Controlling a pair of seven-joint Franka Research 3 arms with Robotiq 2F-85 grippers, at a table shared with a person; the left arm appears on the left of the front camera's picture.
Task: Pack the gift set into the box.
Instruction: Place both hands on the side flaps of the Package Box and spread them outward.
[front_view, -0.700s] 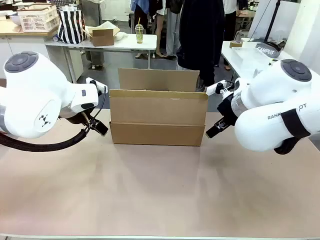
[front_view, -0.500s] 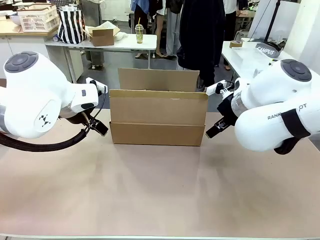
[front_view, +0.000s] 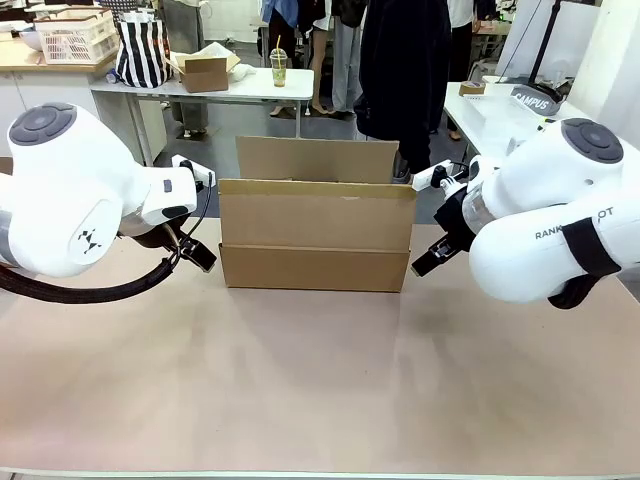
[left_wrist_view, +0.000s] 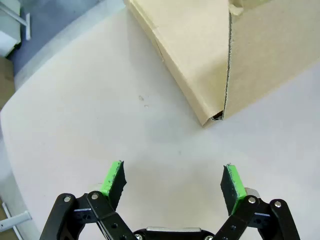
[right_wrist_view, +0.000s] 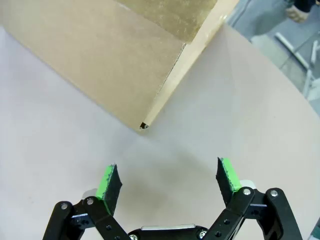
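A wide brown box (front_view: 316, 235) sits lengthwise between the left gripper (left_wrist_view: 174, 181) and right gripper (right_wrist_view: 167, 181); both flank its ends, jaws spread, empty

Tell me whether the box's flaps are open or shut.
Open. In the front view the box has its near and far flaps standing upright; nothing covers its top. Its inside is hidden.

One brown corrugated box (front_view: 315, 235) stands on the worktop (front_view: 320, 390) at the centre of the frame, with two of its flaps visibly upright. Two white robot arms show, one at each side, each with one end effector: the left end effector (left_wrist_view: 173, 182) and the right end effector (right_wrist_view: 168, 181). Each carries two green pads. On a far table at upper left stand one small carton (front_view: 205, 72), one drink cup (front_view: 278, 66) and one striped bag (front_view: 141, 50), and on a counter beside it one white basket (front_view: 75, 36).
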